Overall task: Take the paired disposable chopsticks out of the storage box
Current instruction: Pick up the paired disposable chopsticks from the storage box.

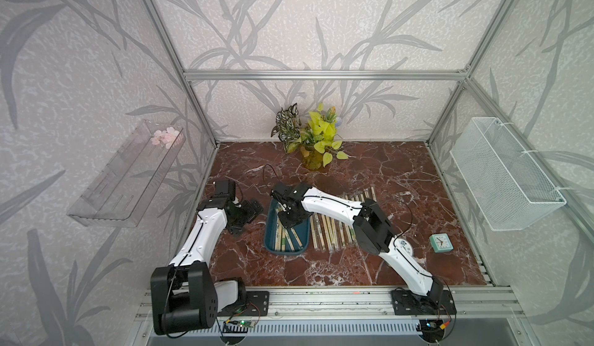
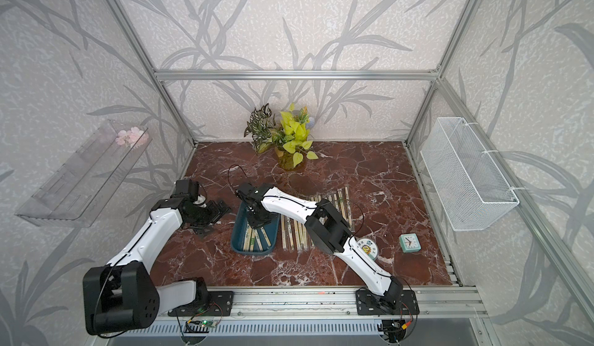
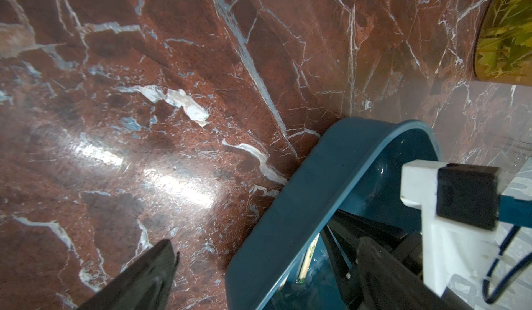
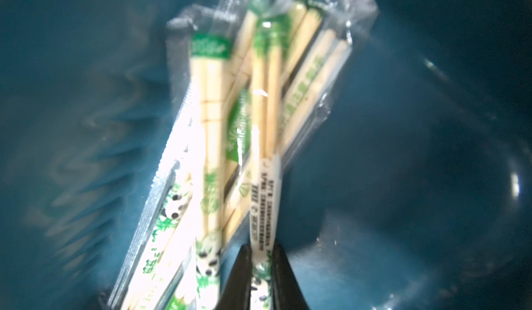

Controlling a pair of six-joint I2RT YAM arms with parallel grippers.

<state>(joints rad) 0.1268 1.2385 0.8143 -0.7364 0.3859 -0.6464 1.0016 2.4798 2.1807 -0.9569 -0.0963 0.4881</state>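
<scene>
3 leaf-patterned walls [image 1: 321,23] enclose a red marble floor [image 1: 401,174] (glossy, white-veined).

Box [image 1: 286,253] is tight inside: the right gripper [image 4: 262,251] is down among the chopsticks [image 4: 213,115], and its arm [image 1: 331,204] lies across the row of packs [image 1: 324,235] just beside the box. The left gripper [image 1: 247,212] crowds the box's other side. The table [image 1: 289,273] out front is open, and so is the back right between the plant [image 1: 313,141] and the clock [image 1: 441,243].

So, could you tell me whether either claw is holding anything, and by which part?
The right claw pinches one sleeved chopstick pair at its panda-printed section, inside the storage box. The left claw is open and holds nothing.
</scene>
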